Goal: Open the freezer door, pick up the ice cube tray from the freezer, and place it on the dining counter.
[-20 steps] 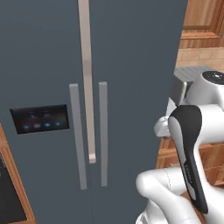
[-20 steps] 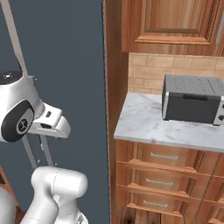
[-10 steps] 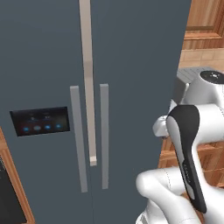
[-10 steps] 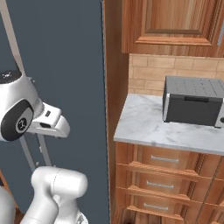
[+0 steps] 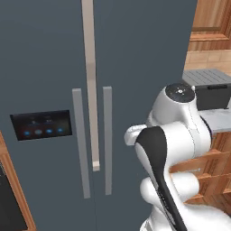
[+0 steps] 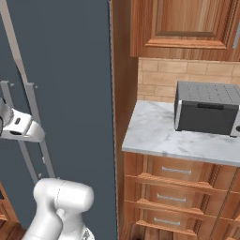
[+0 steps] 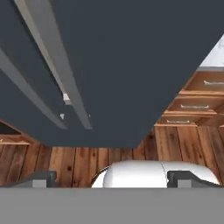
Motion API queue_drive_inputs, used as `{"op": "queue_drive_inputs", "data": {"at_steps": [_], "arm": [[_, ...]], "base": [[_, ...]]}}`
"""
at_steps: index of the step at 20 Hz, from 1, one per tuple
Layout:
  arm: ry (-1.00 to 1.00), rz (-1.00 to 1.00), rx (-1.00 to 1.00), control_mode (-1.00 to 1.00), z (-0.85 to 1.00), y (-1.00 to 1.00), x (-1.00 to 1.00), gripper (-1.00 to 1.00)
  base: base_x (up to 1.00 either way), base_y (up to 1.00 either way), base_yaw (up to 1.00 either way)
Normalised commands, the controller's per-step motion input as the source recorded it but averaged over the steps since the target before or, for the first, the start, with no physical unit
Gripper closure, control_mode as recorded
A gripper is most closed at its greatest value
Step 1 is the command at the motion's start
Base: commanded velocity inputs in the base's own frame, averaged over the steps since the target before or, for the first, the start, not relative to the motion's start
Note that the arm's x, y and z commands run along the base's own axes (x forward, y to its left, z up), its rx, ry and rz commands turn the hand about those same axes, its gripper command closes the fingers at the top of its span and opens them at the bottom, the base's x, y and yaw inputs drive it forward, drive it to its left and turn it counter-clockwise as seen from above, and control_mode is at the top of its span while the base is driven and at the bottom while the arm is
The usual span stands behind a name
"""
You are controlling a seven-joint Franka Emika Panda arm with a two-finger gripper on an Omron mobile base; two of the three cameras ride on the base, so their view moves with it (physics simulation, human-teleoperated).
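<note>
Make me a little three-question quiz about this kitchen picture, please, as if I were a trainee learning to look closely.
1. True or false: the freezer door stands open.
2. Which door carries the black panel with blue lights: the left one or the right one, in the left base view?
3. What sits on the small marble counter? A) kettle B) grey appliance C) bowl

Key: 1 false, it is shut. 2 the left one. 3 B.

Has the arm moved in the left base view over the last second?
Yes. The arm has swung left, away from the grey appliance and toward the freezer door.
</note>
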Motion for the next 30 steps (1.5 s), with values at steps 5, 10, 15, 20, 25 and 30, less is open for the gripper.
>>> {"op": "queue_drive_inputs", "data": {"at_steps": [5,10,15,20,25,30], "arm": [[-0.38,0.03,0.00,-1.00,-0.09,0.99,0.25,-1.00],[-0.55,0.03,0.04,-1.00,0.00,0.70,0.09,-1.00],[-0.54,0.03,0.06,-1.00,0.00,0.40,0.17,-1.00],[-0.33,0.00,0.00,-1.00,0.00,0.02,0.27,-1.00],[-0.25,0.00,0.00,-1.00,-0.10,0.02,0.15,-1.00],[-0.09,0.00,0.00,-1.00,-0.13,0.00,0.50,-1.00]], "base": [[0.00,0.00,0.00],[0.00,0.00,0.00],[0.00,0.00,0.00],[0.00,0.00,0.00],[0.00,0.00,0.00],[0.00,0.00,0.00]]}}
